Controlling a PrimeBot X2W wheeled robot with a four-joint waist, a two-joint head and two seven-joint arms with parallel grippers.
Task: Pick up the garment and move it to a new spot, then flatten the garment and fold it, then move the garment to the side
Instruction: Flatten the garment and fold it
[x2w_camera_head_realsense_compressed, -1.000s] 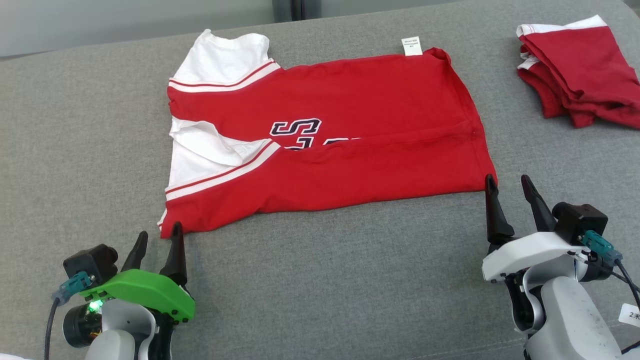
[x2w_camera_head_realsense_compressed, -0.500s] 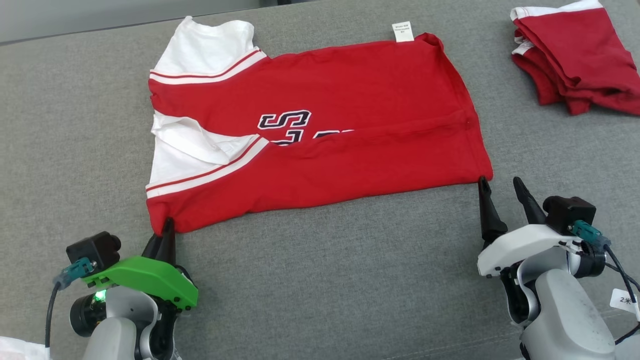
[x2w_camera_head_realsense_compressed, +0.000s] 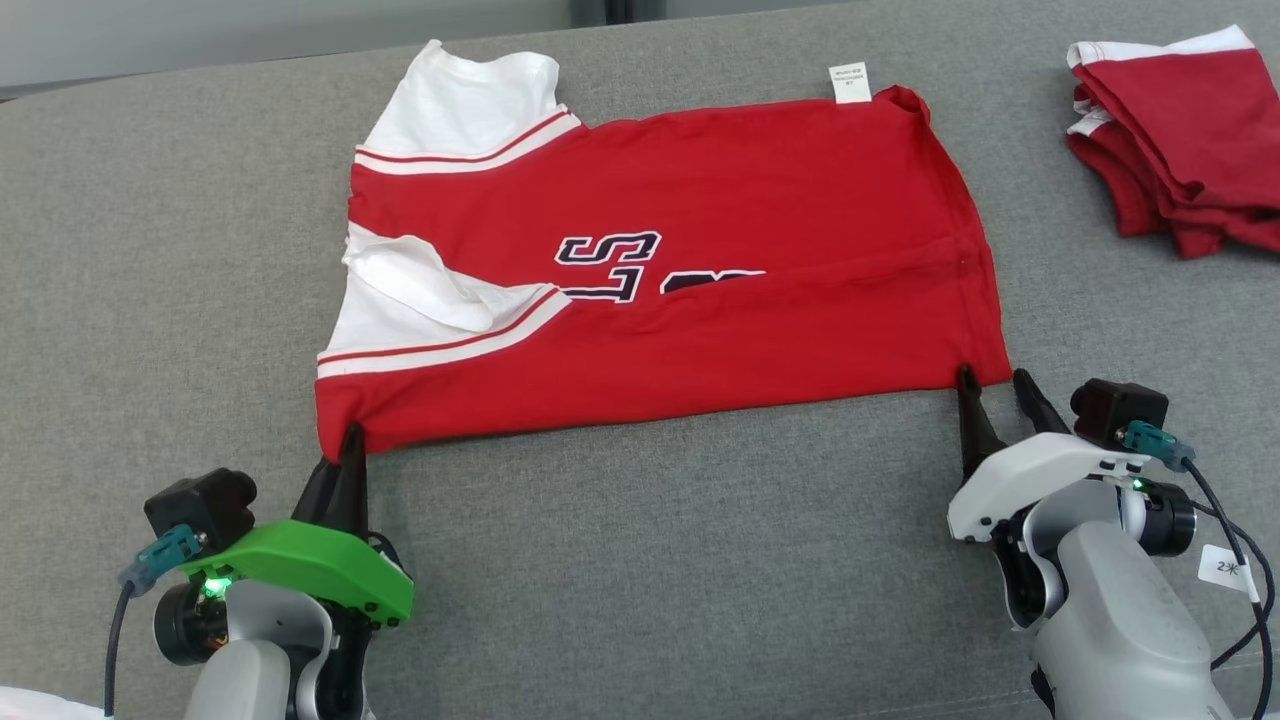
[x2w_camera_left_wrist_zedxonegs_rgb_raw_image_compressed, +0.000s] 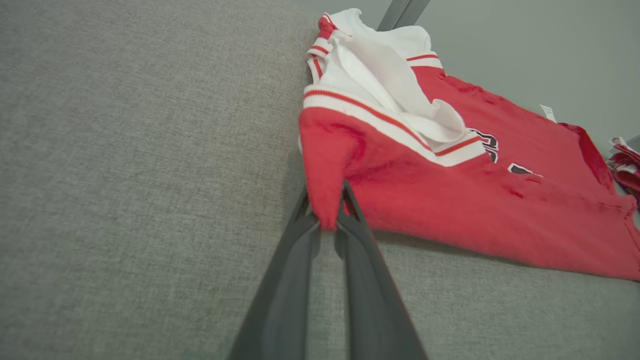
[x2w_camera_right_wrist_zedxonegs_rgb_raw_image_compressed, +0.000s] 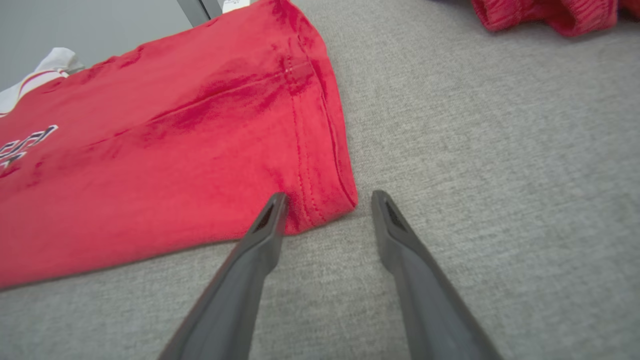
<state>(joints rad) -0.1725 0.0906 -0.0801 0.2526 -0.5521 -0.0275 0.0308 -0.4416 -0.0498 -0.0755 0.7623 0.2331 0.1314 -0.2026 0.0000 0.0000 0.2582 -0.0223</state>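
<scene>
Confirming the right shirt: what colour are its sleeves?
Shirt sleeves white with red stripes; best in head view.

garment (x2w_camera_head_realsense_compressed: 700, 250): red, white sleeves | folded lengthwise, flat | on grey cushion (x2w_camera_head_realsense_compressed: 150, 250)

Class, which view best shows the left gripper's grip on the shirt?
Left wrist view: the left gripper pinches the shirt corner close up. Head view shows it from behind; right wrist view shows the shirt's other corner.
</scene>
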